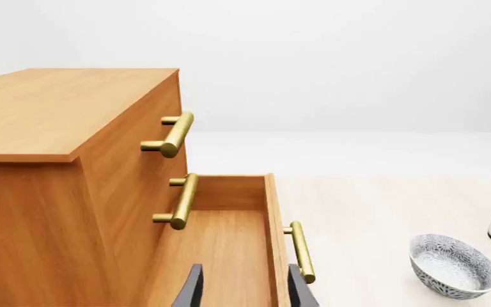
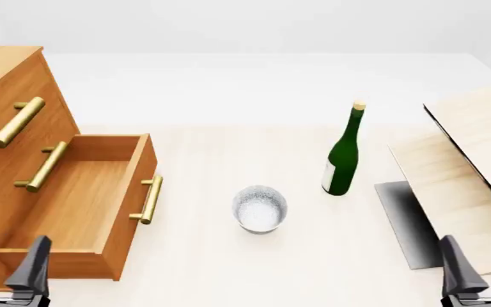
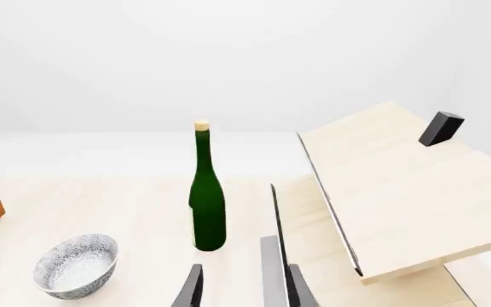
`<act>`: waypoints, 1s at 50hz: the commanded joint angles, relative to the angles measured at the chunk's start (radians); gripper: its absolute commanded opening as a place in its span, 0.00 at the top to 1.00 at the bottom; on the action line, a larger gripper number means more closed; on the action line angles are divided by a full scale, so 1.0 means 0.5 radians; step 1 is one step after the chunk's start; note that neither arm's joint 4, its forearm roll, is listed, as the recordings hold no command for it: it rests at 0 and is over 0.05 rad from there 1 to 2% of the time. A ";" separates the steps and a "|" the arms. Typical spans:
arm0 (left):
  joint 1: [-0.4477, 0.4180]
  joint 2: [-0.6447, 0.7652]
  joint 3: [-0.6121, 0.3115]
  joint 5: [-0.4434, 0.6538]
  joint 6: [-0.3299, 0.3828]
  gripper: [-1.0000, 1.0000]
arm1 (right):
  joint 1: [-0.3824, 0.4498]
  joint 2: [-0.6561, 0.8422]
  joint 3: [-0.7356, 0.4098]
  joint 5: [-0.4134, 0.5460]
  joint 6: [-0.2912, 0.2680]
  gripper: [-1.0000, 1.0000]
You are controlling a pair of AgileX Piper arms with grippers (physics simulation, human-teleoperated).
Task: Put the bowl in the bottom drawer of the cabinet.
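Observation:
The speckled white-grey bowl stands upright on the table, between the cabinet and a wine bottle; it also shows as the bowl and the bowl. The orange-brown cabinet fills the left side, and its bottom drawer is pulled out and holds nothing, its brass handle facing the bowl. My left gripper hovers open near the drawer's front corner. My right gripper is open at the lower right, far from the bowl. Neither holds anything.
A green wine bottle stands upright right of the bowl. Pale wooden boards slope at the far right over a dark slab. A small black block rests on the upper board. The two upper drawers are shut.

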State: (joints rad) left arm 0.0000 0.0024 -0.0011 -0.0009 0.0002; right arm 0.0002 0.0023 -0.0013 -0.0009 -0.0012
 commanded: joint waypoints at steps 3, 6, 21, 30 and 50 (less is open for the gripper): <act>-0.004 0.017 -0.006 -0.009 0.003 0.00 | 0.001 0.007 -0.006 -0.001 -0.005 0.00; -0.003 0.016 -0.007 -0.008 0.000 0.00 | 0.001 0.006 -0.006 0.000 -0.005 0.00; -0.347 -0.004 -0.110 0.002 -0.045 0.00 | 0.001 0.001 -0.009 0.008 -0.006 0.00; -0.586 -0.004 -0.224 0.134 0.062 0.00 | 0.001 0.000 -0.011 0.010 -0.006 0.00; -0.961 0.526 -0.410 0.011 0.312 0.00 | 0.000 0.006 -0.011 0.005 -0.006 0.00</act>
State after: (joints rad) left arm -0.4042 0.1334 -0.1338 0.0126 0.0969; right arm 0.0005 0.0040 -0.0066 0.0030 -0.0042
